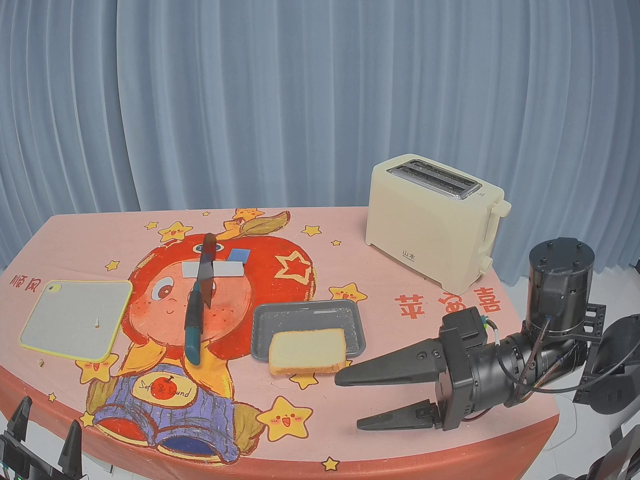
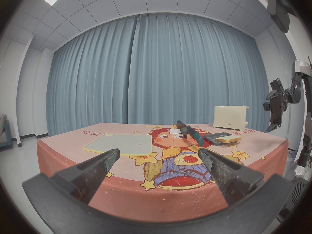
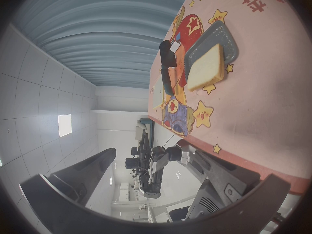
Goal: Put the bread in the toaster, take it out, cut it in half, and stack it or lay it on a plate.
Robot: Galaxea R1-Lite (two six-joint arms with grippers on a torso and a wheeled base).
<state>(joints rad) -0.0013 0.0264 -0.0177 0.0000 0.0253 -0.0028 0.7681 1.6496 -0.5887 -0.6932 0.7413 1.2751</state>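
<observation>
The left pincer (image 1: pixel 48 418) is hanging low off the near left corner of the tabletop (image 1: pixel 87 248), its jaws spread and gripping nothing. Just beyond it, a cutting board (image 1: pixel 77 318) is lying flat near the tabletop's left edge. Right of the board, a knife (image 1: pixel 198 298) is resting with its teal handle toward the robot and its dark blade crossing a white strip (image 1: pixel 230 268), beside a blue square (image 1: pixel 239 255). Next, a grey tray (image 1: pixel 300 315) is sitting near the middle, and the bread (image 1: pixel 308 351) is lying across its near rim (partly overhanging onto the cloth). The toaster (image 1: pixel 430 218) is standing upright at the far right. The right pincer (image 1: pixel 352 401) is hovering just right of the bread, apart from it, jaws released and empty.
</observation>
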